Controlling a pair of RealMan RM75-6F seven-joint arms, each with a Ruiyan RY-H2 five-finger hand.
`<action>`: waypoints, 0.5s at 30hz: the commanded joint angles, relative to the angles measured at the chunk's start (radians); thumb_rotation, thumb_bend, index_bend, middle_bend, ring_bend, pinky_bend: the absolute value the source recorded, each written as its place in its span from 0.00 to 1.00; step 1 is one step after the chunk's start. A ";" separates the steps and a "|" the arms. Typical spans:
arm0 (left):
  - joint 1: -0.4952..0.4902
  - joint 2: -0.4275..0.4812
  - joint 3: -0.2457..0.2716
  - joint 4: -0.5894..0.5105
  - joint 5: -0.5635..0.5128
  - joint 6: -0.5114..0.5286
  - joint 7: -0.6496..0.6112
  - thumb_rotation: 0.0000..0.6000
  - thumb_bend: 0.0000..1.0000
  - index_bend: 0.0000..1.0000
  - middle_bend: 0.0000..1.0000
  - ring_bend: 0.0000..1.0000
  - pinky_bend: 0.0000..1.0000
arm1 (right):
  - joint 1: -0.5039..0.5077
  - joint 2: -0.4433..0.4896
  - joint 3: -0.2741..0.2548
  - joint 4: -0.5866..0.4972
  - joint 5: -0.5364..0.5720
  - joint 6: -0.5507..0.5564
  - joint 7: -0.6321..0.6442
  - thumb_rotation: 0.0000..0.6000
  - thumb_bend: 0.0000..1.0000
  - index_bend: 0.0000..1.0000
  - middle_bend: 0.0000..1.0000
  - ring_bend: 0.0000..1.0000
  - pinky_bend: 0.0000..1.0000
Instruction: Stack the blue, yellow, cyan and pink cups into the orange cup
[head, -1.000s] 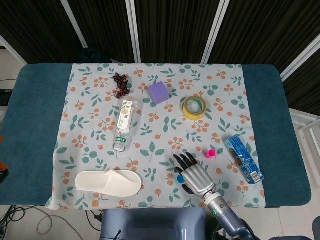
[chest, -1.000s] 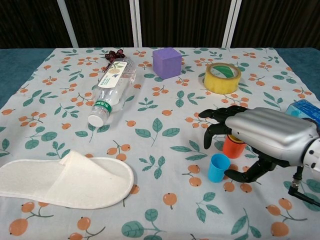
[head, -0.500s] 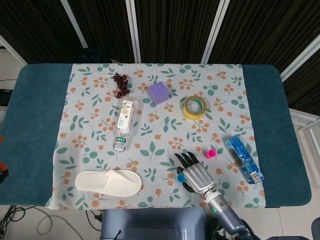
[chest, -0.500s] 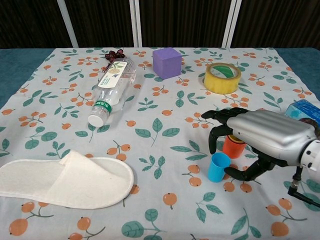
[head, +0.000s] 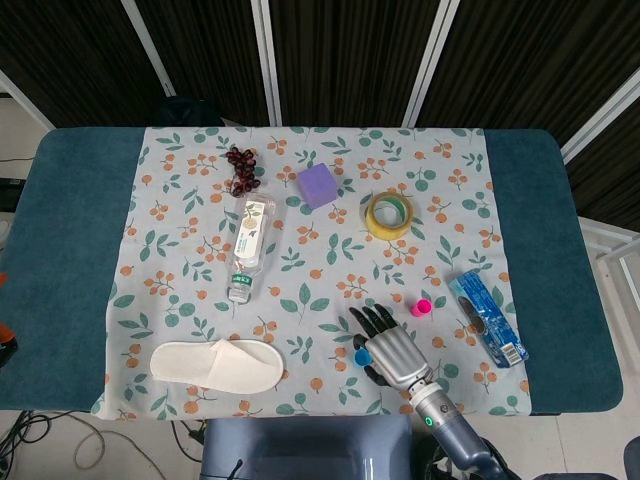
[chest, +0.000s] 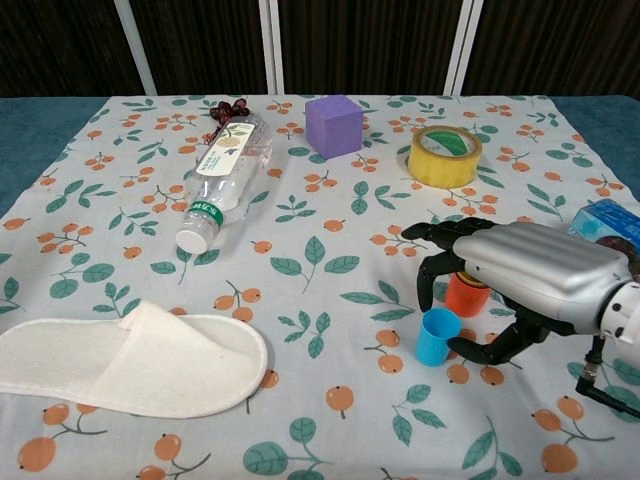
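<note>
The cyan cup (chest: 437, 335) stands upright on the floral cloth, and in the head view the cyan cup (head: 362, 355) shows just left of the hand. Right behind it is the orange cup (chest: 466, 294) with a yellow rim inside it. My right hand (chest: 530, 275) hovers over the orange cup with fingers spread and curled downward; the thumb lies low at the cyan cup's right side, and I see no grip on either cup. In the head view my right hand (head: 392, 348) hides the orange cup. The pink cup (head: 422, 306) stands apart, farther back. No blue cup shows. My left hand is out of sight.
A white slipper (chest: 130, 360) lies at the near left. A plastic bottle (chest: 225, 178), a purple cube (chest: 334, 125), a yellow tape roll (chest: 444, 155) and dark grapes (head: 241, 170) sit farther back. A blue packet (head: 487, 317) lies at the right.
My right hand has drawn slightly nearer and lower over the orange cup, its fingers curling down more beside the cyan cup. The cups have not moved.
</note>
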 joint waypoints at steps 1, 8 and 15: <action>0.000 0.000 0.000 0.000 0.000 0.001 0.000 1.00 0.81 0.16 0.03 0.02 0.08 | -0.001 0.007 0.002 -0.011 -0.008 0.002 -0.001 1.00 0.46 0.49 0.00 0.00 0.06; 0.000 0.000 0.000 -0.001 0.002 0.002 -0.002 1.00 0.81 0.16 0.03 0.02 0.08 | 0.005 0.066 0.026 -0.096 -0.014 0.009 -0.015 1.00 0.46 0.49 0.00 0.00 0.06; 0.000 0.000 0.000 -0.001 0.003 0.002 -0.002 1.00 0.81 0.16 0.03 0.02 0.08 | 0.029 0.158 0.094 -0.199 0.048 0.002 -0.027 1.00 0.46 0.49 0.00 0.00 0.06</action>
